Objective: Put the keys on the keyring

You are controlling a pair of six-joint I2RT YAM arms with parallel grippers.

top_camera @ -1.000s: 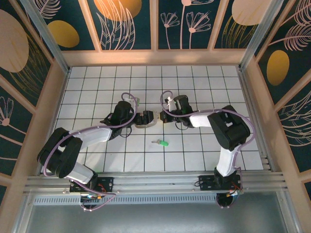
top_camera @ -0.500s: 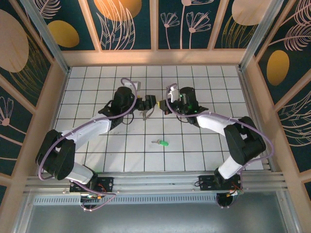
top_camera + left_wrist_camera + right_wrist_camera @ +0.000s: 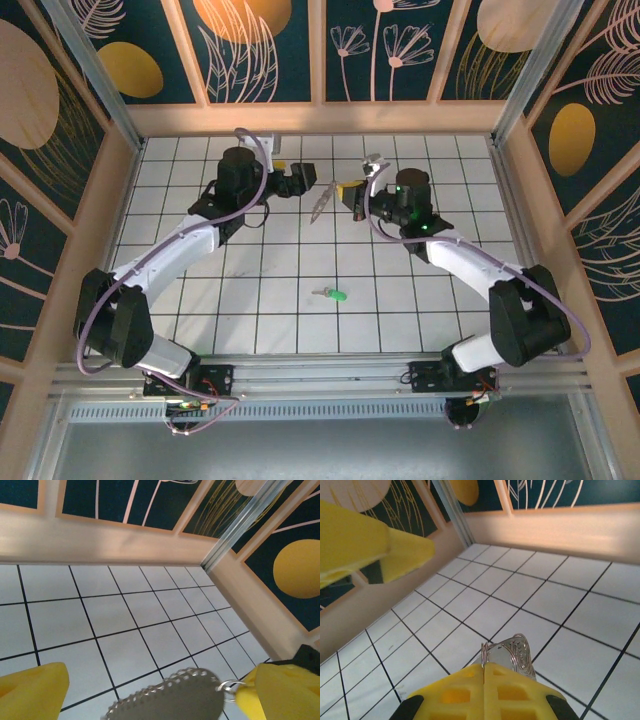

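Keyring (image 3: 322, 200) is held up over the far part of the worktop (image 3: 200, 300), pinched in the tightly closed right claw (image 3: 352, 190). Opposite, the left claw (image 3: 300, 183) stands wide, its yellow fingers (image 3: 30, 690) on either side of the keyring. Nearer the arm bases, well apart, the green key (image 3: 336, 295) lies flat on the tiles.

Both arms swung toward far wall; keyring (image 3: 322, 200) carried along, pinched in right fingers (image 3: 520, 695).

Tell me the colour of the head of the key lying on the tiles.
Bright green, on the key; it shows best in the top external view.
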